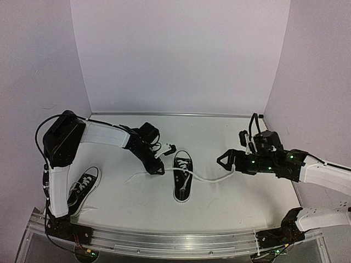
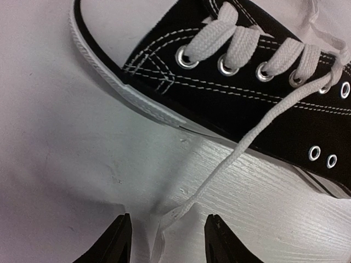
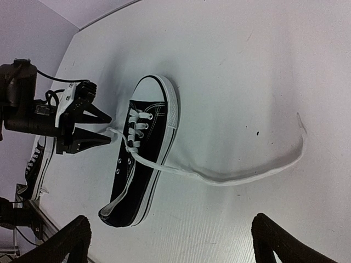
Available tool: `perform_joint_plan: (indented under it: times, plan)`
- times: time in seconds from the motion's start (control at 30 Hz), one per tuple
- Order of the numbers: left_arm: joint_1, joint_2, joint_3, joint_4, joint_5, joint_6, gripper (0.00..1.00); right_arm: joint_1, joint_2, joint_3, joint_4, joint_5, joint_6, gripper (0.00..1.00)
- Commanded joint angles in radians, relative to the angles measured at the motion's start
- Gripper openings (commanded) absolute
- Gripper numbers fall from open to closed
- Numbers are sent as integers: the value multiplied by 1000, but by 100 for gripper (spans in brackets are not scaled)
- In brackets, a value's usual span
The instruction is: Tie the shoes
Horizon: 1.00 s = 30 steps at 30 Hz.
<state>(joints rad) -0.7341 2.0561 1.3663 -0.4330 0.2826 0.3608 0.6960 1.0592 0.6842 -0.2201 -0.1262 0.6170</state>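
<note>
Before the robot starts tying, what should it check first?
1. Left lace end lies between the left gripper's fingers: ok.
2. Left gripper clamped on that lace: not ok, gaps show on both sides.
3. Right gripper open: ok.
4. Right lace end between its fingers: not ok, it lies ahead on the table.
5. Middle shoe standing on its sole: ok.
6. Other shoe by the left arm, tied or not: cannot tell.

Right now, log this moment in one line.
left gripper: open around lace end | right gripper: open, empty | middle shoe: untied
</note>
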Motion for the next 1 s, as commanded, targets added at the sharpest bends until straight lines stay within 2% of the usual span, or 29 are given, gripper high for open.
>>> perform_joint_plan:
  times: [0.0, 0.1, 0.2, 0.23, 0.4, 0.57, 0.63, 0.77, 0.97]
  plan:
    - [0, 35, 61, -46, -6, 48, 36, -3, 1, -9, 37, -7, -15, 98]
    - [-1, 38, 61, -47, -22, 44, 26, -3, 3, -7, 37, -6, -17, 98]
    - [-1, -2, 36, -19, -29, 12, 3, -3, 17, 1, 38, -9, -22, 98]
    - [-1, -21, 22, -3, -14, 1, 0, -2, 26, 4, 41, -13, -25, 98]
    - [-4, -141, -95, 186, 129, -90, 0, -3, 112, 30, 72, -73, -53, 96]
    - [-38, -167, -126, 331, 194, -172, 0, -3, 222, 65, 144, -145, -77, 80]
    - [-58, -159, -118, 363, 199, -188, 0, -3, 272, 101, 171, -180, -87, 73]
    - [-95, -138, -97, 399, 188, -190, 0, -2, 378, 172, 210, -245, -98, 64]
    - [-114, -136, -90, 427, 182, -189, 0, -2, 506, 249, 295, -312, -81, 56]
